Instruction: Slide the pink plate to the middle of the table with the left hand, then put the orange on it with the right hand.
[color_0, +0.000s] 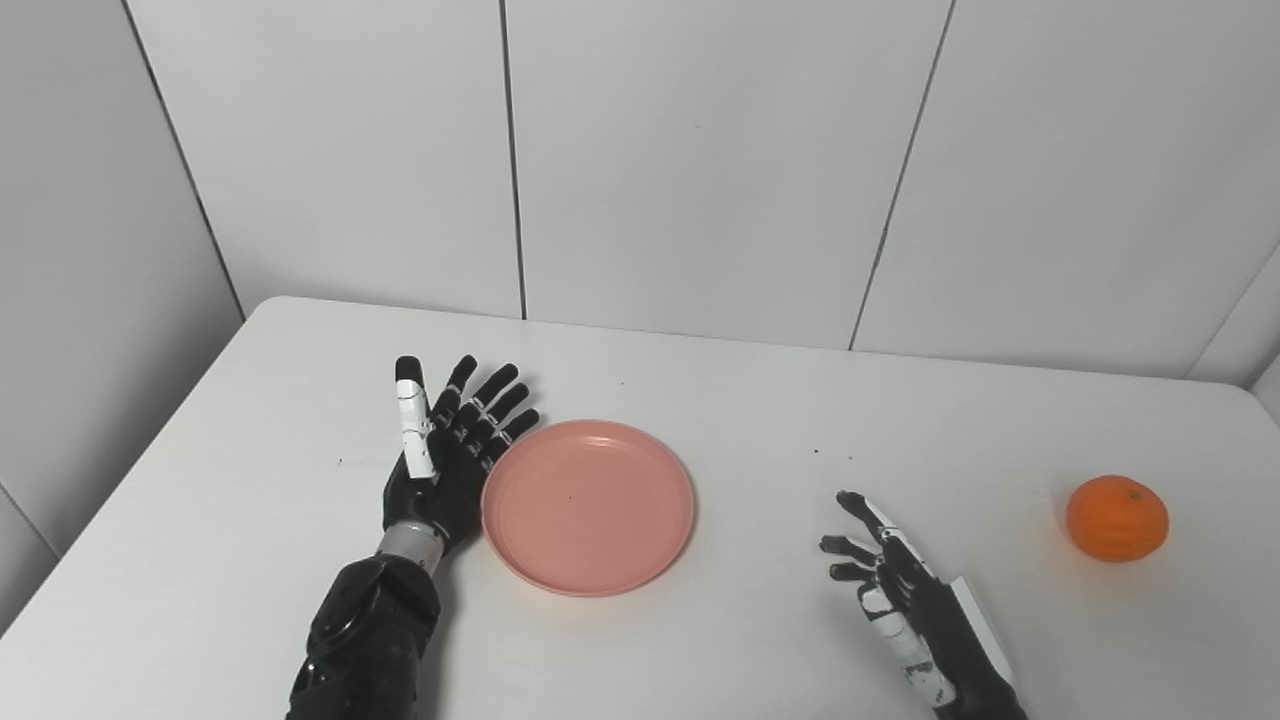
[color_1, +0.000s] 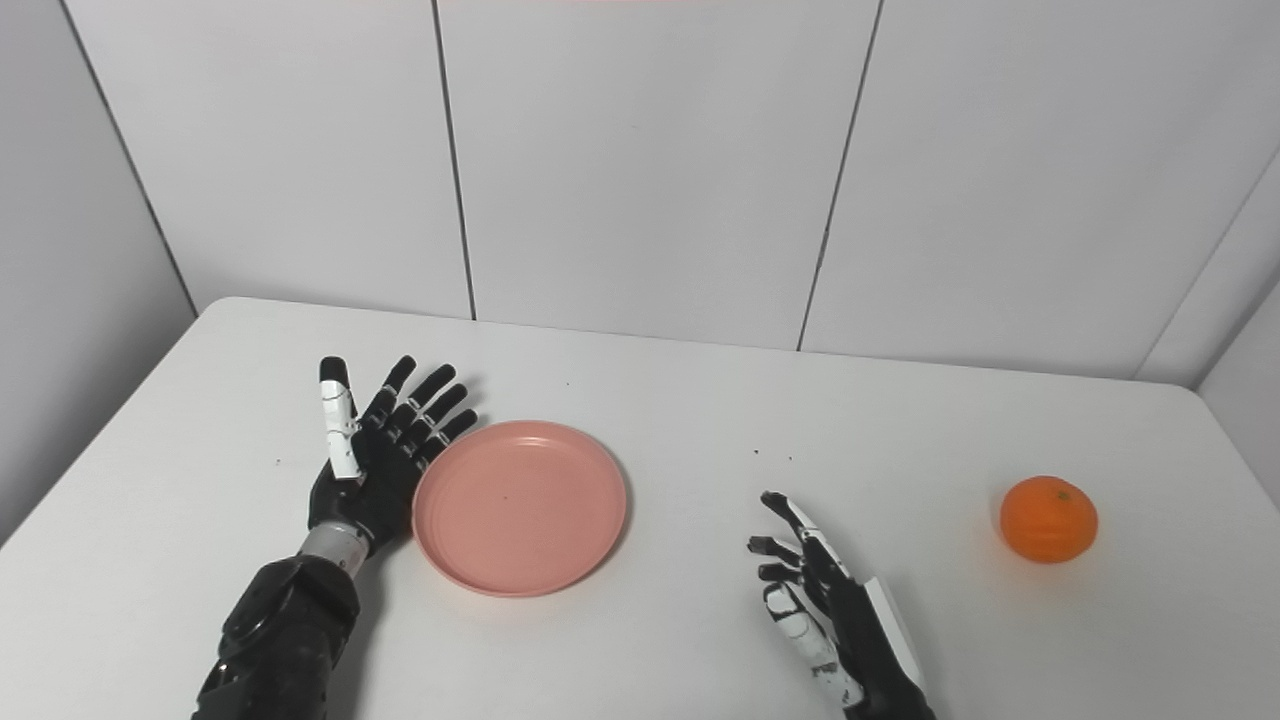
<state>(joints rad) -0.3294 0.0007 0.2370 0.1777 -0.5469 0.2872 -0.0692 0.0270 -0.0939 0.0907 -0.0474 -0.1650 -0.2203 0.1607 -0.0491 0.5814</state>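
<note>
Right hand (color_0: 905, 590) seen nearest, at 5 o'clock of table (color_0: 760, 400), fingers loosely curled, nothing held, well apart from plate and orange. Left hand (color_0: 445, 455) seen at 9 o'clock of plate (color_0: 588, 506), fingers spread wide and extended, nothing held; palm edge set against plate's left rim, contact not certain. Plate seen flat, bare, slightly left of table centre. Orange (color_0: 1117, 517) seen at 3 o'clock, near table's right edge, untouched. Panelled wall (color_0: 700, 160) seen behind table.
</note>
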